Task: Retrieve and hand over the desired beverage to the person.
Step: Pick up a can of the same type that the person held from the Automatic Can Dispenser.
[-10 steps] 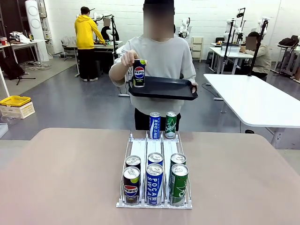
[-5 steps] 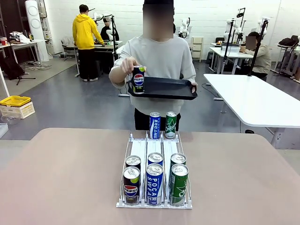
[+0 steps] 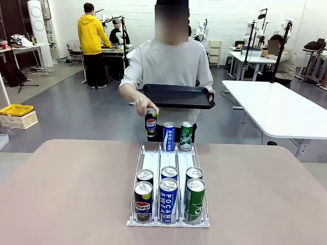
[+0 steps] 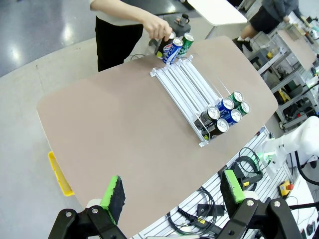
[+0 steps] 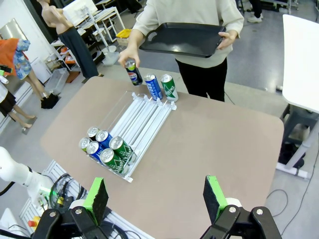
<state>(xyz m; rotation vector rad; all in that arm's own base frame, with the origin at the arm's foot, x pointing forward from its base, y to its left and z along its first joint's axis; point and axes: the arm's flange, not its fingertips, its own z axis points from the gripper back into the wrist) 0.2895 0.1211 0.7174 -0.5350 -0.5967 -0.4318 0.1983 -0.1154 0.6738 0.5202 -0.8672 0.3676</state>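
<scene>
A glossy grey floor (image 3: pixel 76 115) runs back to a white far wall (image 3: pixel 143 15). Nearest stands a tan table (image 3: pixel 61 194) with rounded corners. To its right is a long white table (image 3: pixel 278 109), with a white desk (image 3: pixel 240 56) farther back. At far left a tall white air-conditioner column (image 3: pixel 37 30) stands near the wall. At the left a yellow crate (image 3: pixel 16 109) sits on a white box (image 3: pixel 20 121).

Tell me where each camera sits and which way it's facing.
Front: fixed on the robot's side, facing across the table at the person.
Left wrist: high above, looking down at the can rack; open left hand at bottom.
Right wrist: likewise high, looking down; open right hand at bottom.
All share the can rack.
</scene>
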